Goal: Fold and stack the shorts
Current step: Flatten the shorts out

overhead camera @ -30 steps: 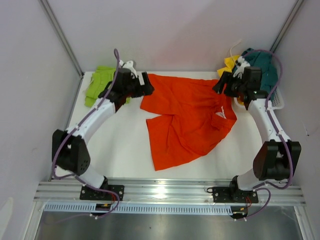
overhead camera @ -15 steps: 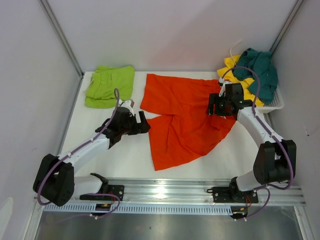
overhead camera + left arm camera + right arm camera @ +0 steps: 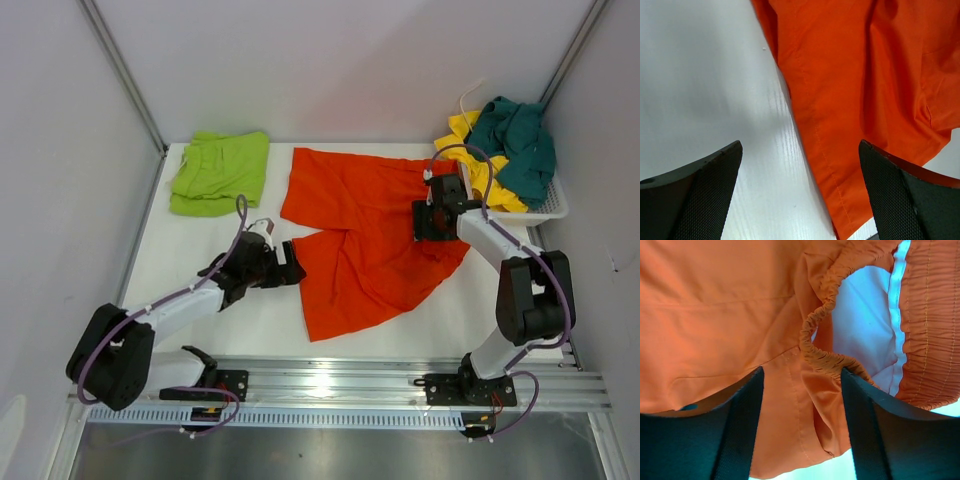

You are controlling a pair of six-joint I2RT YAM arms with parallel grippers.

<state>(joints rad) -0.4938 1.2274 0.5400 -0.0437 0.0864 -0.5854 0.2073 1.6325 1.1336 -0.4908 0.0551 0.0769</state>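
The orange shorts (image 3: pixel 365 235) are spread flat in the middle of the surface (image 3: pixel 440 310). The left edge of their near leg is straddled by the left hand (image 3: pixel 292 262), which is held low on an outstretched arm, fingers fully spread, nothing gripped. The elastic waistband (image 3: pixel 822 347) is bracketed by the right hand (image 3: pixel 420 222), partly open and not clamped, its arm bent. Four pairs are counted: the orange one, a lime green pair (image 3: pixel 220 172), and a yellow pair (image 3: pixel 458 130) and a teal pair (image 3: pixel 520 140) heaped in one basket (image 3: pixel 555 208).
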